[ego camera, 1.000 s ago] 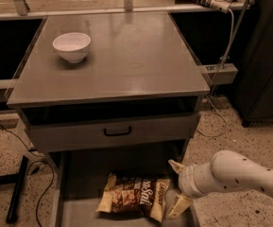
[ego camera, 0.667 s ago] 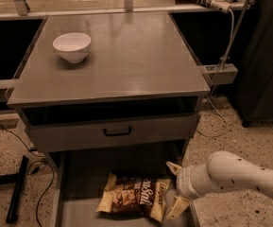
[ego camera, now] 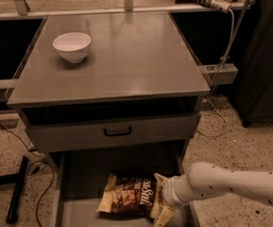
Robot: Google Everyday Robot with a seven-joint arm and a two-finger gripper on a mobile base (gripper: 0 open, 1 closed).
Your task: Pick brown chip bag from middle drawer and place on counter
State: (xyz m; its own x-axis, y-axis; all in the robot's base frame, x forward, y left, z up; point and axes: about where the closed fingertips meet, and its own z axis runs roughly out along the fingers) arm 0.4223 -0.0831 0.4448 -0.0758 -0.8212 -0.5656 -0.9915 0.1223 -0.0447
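The brown chip bag [ego camera: 126, 195] lies flat on the floor of the open middle drawer [ego camera: 79, 174], low in the camera view. My gripper [ego camera: 160, 197] reaches in from the right on a white arm [ego camera: 221, 183]. Its two tan fingers [ego camera: 158, 178] stand apart, one behind and one in front of the bag's right end, and straddle it. The bag rests on the drawer floor. The counter [ego camera: 126, 56] is the grey top above the drawers.
A white bowl [ego camera: 72, 45] stands on the counter at the back left. A shut drawer front with a black handle [ego camera: 117, 131] sits above the open drawer. A dark cabinet [ego camera: 263, 56] stands at the right. Cables and a black stand leg [ego camera: 15, 188] lie on the floor at the left.
My gripper has moved a little to the left and down, so its fingers now sit around the right end of the bag. The bag has not moved.
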